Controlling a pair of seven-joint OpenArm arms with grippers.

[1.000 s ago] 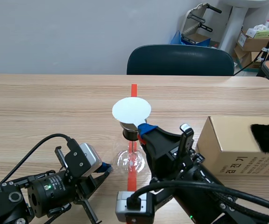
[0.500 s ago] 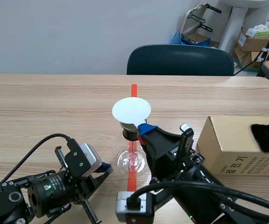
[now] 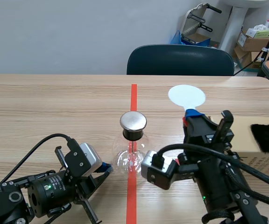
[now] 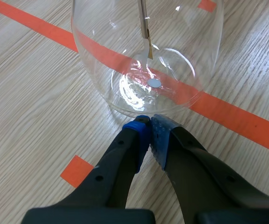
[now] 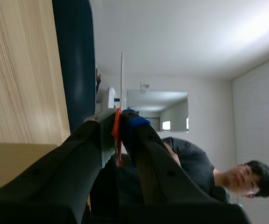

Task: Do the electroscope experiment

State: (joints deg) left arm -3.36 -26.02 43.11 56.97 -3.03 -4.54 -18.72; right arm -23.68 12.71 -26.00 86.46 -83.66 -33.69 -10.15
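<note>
Fingers of the left gripper [image 3: 107, 167] lie low on the wooden surface [image 3: 41, 107] to the left of the electroscope [image 3: 131, 158], pressed together with nothing between them. In the left wrist view their blue pads [image 4: 137, 135] meet right at the foot of the glass flask [image 4: 146, 56]; I cannot tell whether they touch the glass. The electroscope stands upright on the orange-red tape line [image 3: 133, 93]. Its clear round bulb is topped by a dark neck and a flat metal cap [image 3: 133, 121], and a thin rod [image 4: 144, 18] hangs down inside. To the right of the electroscope and higher than its cap, the right gripper [image 3: 193, 116] points forward, about level, fingers clamped on the red handle of a white disc [image 3: 186, 96] held well apart from the cap. In the right wrist view the disc [image 5: 122, 79] shows edge-on as a thin line rising from between the closed fingers [image 5: 139, 126]. Farther right of the electroscope sits a cardboard box [image 3: 265, 161] with a black furry piece [image 3: 267, 137] on top. Behind the electroscope, beyond the surface's far edge, stands a dark chair [image 3: 180, 59].
</note>
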